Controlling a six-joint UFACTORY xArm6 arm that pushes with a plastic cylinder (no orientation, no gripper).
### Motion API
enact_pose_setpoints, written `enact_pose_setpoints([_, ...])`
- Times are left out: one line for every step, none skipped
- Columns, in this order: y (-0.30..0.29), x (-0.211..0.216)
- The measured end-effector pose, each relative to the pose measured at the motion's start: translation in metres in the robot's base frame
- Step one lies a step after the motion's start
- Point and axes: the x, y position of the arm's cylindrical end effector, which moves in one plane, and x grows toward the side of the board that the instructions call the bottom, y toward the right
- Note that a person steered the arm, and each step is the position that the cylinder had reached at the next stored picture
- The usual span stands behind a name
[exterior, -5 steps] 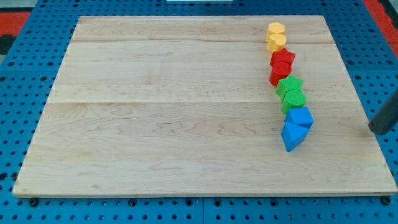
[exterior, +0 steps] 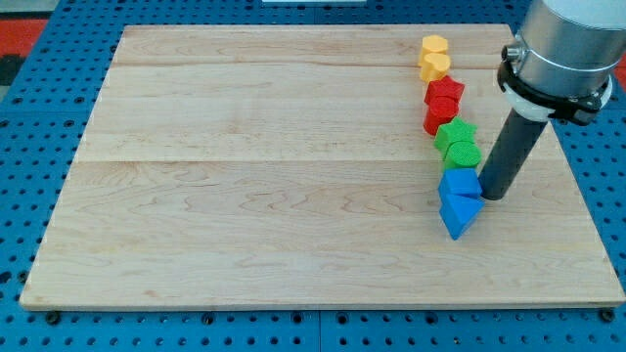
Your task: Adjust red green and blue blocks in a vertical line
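A column of blocks runs down the right part of the wooden board [exterior: 245, 186]. From the top: two yellow blocks [exterior: 434, 57], two red blocks [exterior: 441, 103], a green star [exterior: 455, 133] over a green round block [exterior: 463, 154], then two blue blocks, a blue block [exterior: 460, 184] over a blue pointed block [exterior: 456, 216]. My tip [exterior: 492, 197] stands on the board just to the right of the upper blue block, touching or nearly touching it.
The arm's grey body [exterior: 564, 44] hangs over the board's upper right corner. A blue pegboard [exterior: 39, 323] surrounds the board. A red strip [exterior: 20, 34] shows at the view's top left.
The rod has moved left from beyond the board's right edge onto the board, up against the blue blocks. The upper blue block has shifted slightly left, closer in line with the green ones.
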Motion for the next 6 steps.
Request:
enact_pose_setpoints([0.002, 0.000])
enact_pose_setpoints([0.027, -0.013])
enact_pose_setpoints([0.034, -0.049])
enact_pose_setpoints([0.029, -0.075])
enact_pose_setpoints([0.020, -0.075])
enact_pose_setpoints([0.019, -0.075])
